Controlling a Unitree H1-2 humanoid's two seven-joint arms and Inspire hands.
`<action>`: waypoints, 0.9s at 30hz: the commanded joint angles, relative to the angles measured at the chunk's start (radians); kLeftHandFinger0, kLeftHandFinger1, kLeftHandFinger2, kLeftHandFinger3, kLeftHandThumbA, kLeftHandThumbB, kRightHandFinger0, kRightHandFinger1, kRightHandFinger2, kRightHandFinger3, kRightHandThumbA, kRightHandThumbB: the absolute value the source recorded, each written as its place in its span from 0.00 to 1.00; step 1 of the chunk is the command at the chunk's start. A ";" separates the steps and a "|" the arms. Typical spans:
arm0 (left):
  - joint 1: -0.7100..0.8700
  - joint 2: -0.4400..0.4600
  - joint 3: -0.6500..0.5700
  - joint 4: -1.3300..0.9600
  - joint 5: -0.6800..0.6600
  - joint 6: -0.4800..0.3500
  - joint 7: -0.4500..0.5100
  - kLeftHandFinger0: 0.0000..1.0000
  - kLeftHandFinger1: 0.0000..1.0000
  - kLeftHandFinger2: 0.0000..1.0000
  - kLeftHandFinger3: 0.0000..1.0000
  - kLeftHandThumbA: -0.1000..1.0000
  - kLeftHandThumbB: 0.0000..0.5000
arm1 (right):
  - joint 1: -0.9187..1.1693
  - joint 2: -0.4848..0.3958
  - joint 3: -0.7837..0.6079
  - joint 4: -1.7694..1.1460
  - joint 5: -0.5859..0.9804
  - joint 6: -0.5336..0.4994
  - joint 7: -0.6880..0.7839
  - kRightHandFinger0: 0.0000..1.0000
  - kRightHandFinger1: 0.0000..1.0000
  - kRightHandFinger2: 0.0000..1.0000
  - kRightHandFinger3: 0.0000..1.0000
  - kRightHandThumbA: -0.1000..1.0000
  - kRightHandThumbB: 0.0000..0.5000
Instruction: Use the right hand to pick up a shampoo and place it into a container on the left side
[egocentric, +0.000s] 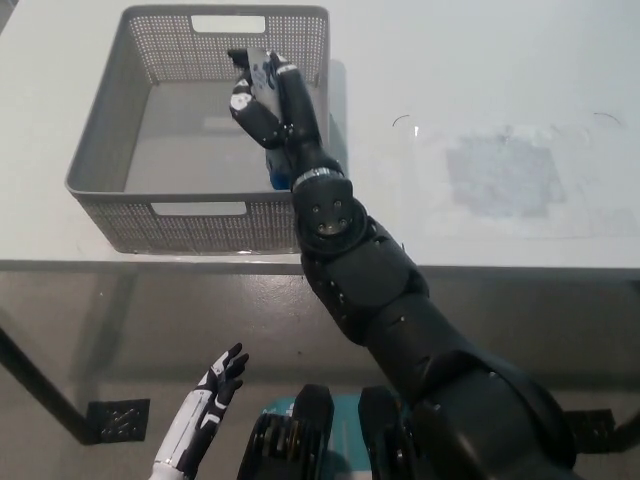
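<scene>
My black right hand (262, 98) reaches over the right half of the grey mesh basket (105, 150), inside its rim. It is shut on the shampoo bottle (263, 72), whose pale body shows between the fingers. The bottle's blue cap (281, 179) points down toward the basket's near right corner, low over the floor; whether it touches I cannot tell. My white left hand (203, 420) rests at the lower left, below the table edge, fingers apart and holding nothing.
The basket stands on the left of a white table (520, 70), whose front edge (480, 268) crosses the picture. A faint scuffed patch (500, 175) marks the tabletop to the right. A dark floor fitting (118, 420) lies under the table.
</scene>
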 joint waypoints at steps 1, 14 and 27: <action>-0.023 0.010 0.002 -0.021 -0.016 -0.001 -0.015 1.00 1.00 1.00 1.00 0.96 0.50 | -0.040 0.000 -0.004 -0.009 -0.003 -0.058 0.016 0.00 0.32 0.73 0.74 0.00 0.31; -0.035 0.017 -0.001 -0.003 -0.005 -0.012 -0.012 1.00 1.00 1.00 1.00 0.98 0.53 | -0.044 -0.022 -0.002 -0.011 0.012 -0.097 0.108 0.37 0.49 0.65 0.75 0.38 0.49; -0.040 0.024 -0.009 -0.010 0.000 -0.004 -0.014 1.00 1.00 1.00 1.00 0.99 0.50 | -0.047 -0.059 -0.011 -0.113 0.021 -0.096 0.159 0.90 1.00 1.00 1.00 0.79 0.60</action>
